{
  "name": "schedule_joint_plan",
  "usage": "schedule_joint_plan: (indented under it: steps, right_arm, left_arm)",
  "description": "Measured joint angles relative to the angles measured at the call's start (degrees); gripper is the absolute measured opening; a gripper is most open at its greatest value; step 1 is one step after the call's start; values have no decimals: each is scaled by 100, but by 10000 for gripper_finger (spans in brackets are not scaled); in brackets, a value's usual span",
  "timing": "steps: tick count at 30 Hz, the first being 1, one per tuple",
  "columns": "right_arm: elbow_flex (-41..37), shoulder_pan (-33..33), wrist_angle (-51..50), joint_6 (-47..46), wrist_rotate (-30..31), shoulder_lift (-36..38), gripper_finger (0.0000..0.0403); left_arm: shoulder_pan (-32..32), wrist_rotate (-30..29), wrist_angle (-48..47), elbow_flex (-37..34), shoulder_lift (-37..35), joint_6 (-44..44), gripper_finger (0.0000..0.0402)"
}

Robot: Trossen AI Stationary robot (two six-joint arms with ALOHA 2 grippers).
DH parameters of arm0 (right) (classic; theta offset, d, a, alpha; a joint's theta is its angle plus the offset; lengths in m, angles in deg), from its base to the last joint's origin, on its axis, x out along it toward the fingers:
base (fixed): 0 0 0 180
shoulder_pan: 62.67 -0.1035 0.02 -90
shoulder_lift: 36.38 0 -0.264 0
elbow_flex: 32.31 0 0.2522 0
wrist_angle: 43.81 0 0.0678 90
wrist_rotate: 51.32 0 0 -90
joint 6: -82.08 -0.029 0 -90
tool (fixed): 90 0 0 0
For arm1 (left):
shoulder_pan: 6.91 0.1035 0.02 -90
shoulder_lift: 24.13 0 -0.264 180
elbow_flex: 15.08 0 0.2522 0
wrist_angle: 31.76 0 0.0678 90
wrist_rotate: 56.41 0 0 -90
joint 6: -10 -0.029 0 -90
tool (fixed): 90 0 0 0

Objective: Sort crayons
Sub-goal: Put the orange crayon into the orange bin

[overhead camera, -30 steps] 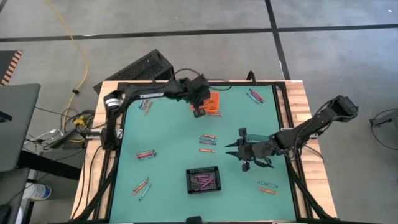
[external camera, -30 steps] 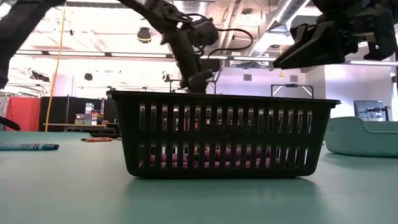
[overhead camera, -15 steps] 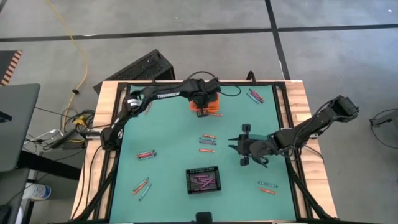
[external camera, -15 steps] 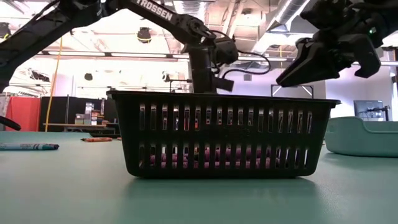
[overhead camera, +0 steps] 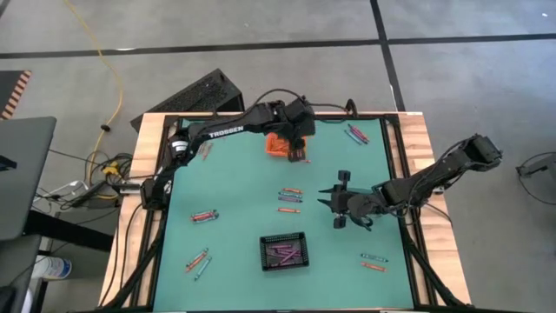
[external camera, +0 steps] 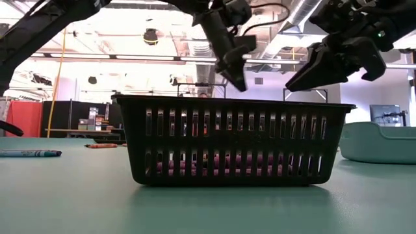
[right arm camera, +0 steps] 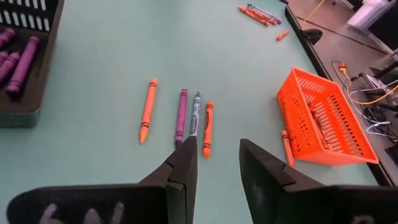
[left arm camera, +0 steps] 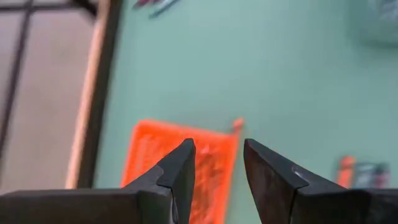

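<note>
The loose paper-wrapped crayons sit mid-frame in the high view, with more pairs scattered lower left, lower right and top right. Since a second ago the left gripper has swung from over the orange mesh bin to its right edge, fingers slightly parted and empty (probably just dropped one). The right gripper, also parted and empty, has crept toward that middle cluster. The black slotted basket holds purple ones.

The white word "TROSSEN" runs along the left arm in the high view.
</note>
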Motion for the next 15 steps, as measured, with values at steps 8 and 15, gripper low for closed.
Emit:
schedule_joint_plan:
  steps: [8, 15]
  right_arm:
    - [0, -283, -315, -195, -30, 0, 118]
    - [0, -655, -620, -238, -15, 29, 118]
  left_arm:
    - [-285, 210, 1227, -463, 58, -641, 126]
    - [-128, 759, 1315, -494, 325, -845, 126]
